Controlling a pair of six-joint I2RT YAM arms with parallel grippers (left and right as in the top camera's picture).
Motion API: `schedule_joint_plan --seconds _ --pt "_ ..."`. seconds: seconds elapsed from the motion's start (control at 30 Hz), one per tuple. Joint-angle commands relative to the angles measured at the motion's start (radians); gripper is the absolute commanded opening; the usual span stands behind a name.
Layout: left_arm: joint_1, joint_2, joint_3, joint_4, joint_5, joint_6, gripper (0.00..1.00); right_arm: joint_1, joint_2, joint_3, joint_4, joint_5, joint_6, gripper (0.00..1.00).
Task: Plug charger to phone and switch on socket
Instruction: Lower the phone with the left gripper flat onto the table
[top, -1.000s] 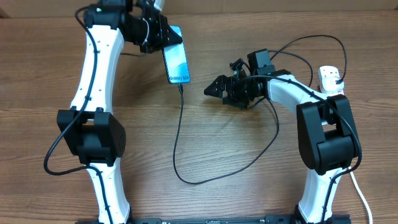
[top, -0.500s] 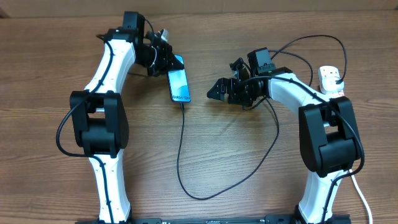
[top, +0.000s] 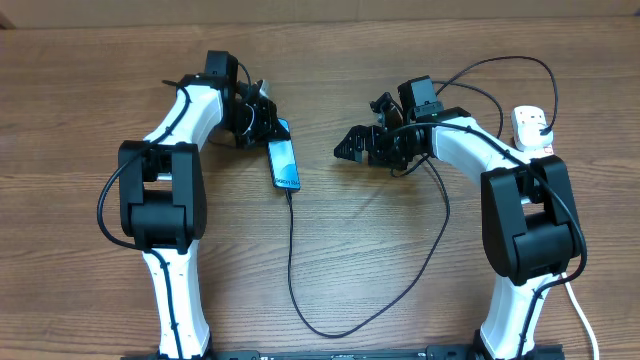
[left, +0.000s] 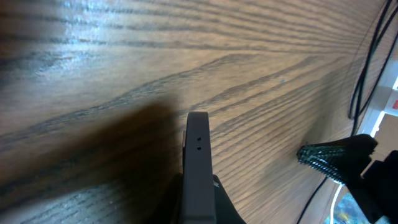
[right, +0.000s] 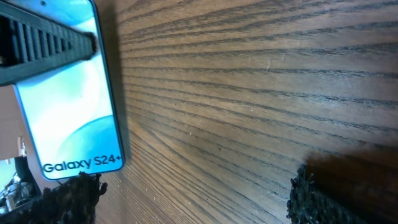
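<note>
The wooden table (top: 80, 100) is brown, with long wavy lines in the grain. Two arms made of smooth white shells and black joints bend in toward the phone (top: 285, 163), one from each side.

The left pincer (top: 267, 122) is clenched on the top end of the phone and grips it tight. In the right wrist view, one ribbed black finger (right: 43, 45) lies across the top of the screen. The right pincer (top: 349, 148) sits a little to the right of the phone. It points at the phone with its jaws spread wide and nothing in them. Its rough black fingertips (right: 320, 199) touch nothing.

The charger (top: 291, 260) is a thin black cable. Its tip meets the bottom end of the phone. From there it hangs down in a big loop and then climbs up far to the right of the phone. The socket (top: 530, 127) is a white block with a small red mark, well to the right of the phone. Only part of it shows.

The phone is slim and flat. Its screen is bright light blue with a dark rim and reads "Galaxy S24+". It is tipped up on one long side, so the left wrist view shows only its thin grey edge (left: 198, 162) with two tiny holes.
</note>
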Motion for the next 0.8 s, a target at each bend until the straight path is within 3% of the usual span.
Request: schedule_joint_plan --seconds 0.0,0.77 --pt "-0.008 -0.013 -0.02 0.01 0.042 0.008 0.04 -0.005 0.024 -0.015 -0.014 0.119 -0.008 1.0" --pt "-0.084 -0.013 -0.02 0.072 0.042 -0.045 0.04 -0.004 0.024 -0.016 -0.032 0.153 -0.009 1.0"
